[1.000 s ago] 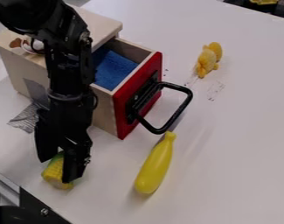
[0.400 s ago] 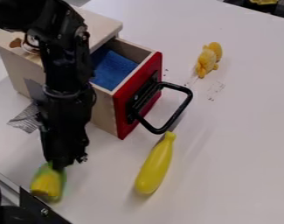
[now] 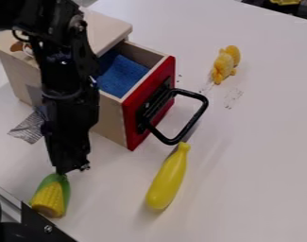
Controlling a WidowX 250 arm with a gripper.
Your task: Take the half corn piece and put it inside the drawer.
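Observation:
The gripper [image 3: 62,171] hangs at the lower left, beside the wooden box, its fingers closed together just above the narrow green tip of the half corn piece [image 3: 49,198]. From there the corn slants down and to the left, with yellow kernels and a green husk edge in view. Whether it touches the table cannot be told. The drawer [image 3: 147,50] stands open from the box, with a red front, a black handle and a blue sponge [image 3: 121,75] inside. The arm covers part of the box and the drawer's left side.
A yellow bowling-pin-shaped toy [image 3: 167,180] lies below the handle [image 3: 194,118], and a small yellow plush toy [image 3: 225,64] lies at the upper right. A metal edge with black parts [image 3: 38,223] fills the lower-left corner.
The gripper's fingers, spread around the corn before, have come together. The corn has swung and shifted down and left, and the gripper has moved slightly up and left.

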